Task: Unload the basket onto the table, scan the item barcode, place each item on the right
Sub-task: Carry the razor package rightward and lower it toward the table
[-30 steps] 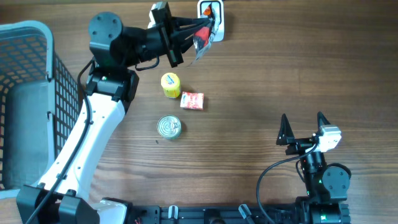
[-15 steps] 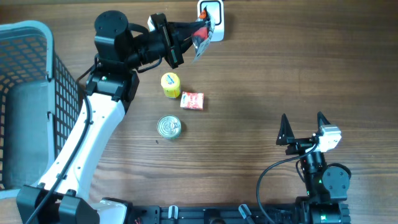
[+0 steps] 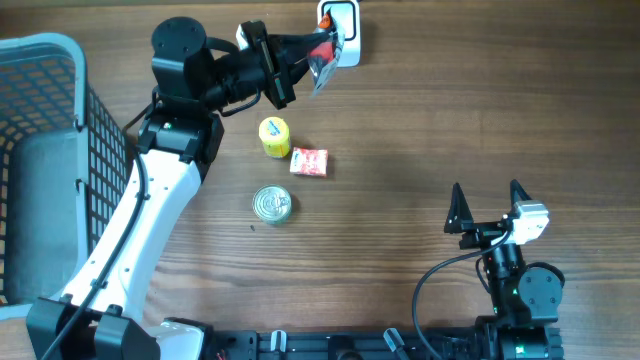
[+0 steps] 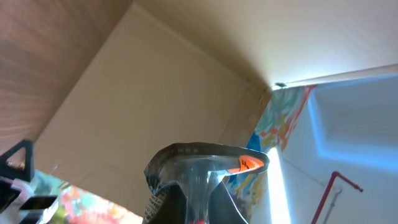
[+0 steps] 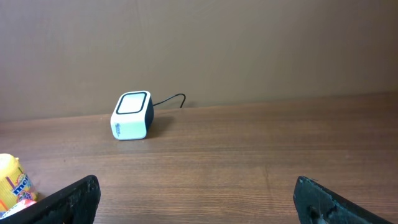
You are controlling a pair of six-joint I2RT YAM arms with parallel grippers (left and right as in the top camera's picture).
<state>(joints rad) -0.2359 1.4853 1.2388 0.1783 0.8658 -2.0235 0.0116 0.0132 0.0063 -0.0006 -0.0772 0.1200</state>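
The left gripper (image 3: 320, 48) sat at the upper middle of the overhead frame, its fingers clamped together on a crinkled silver packet (image 3: 322, 64) with a red-orange patch. The packet overlapped the lower left corner of a small white box-shaped scanner (image 3: 341, 22) at the top edge of that frame; how high it hung above the scanner could not be told. In the left wrist view the silver packet (image 4: 186, 171) rose from the bottom middle of the frame, its orange mark on the right of its top fold.

Below the left gripper, on the brown wooden table (image 3: 450, 100), stood a yellow round container (image 3: 274, 137). A small red carton (image 3: 309, 162) lay just beside it to the lower right, and a silver tin can (image 3: 272, 204) stood near them, lower in the frame. A pale blue plastic basket (image 3: 50, 48) filled the left edge.

The right gripper (image 3: 486, 202) was at the lower right of the overhead frame, its two black fingers spread wide apart and holding nothing. In the right wrist view the scanner stood left of centre, with a thin black cable (image 5: 171, 99) curling away to its right.
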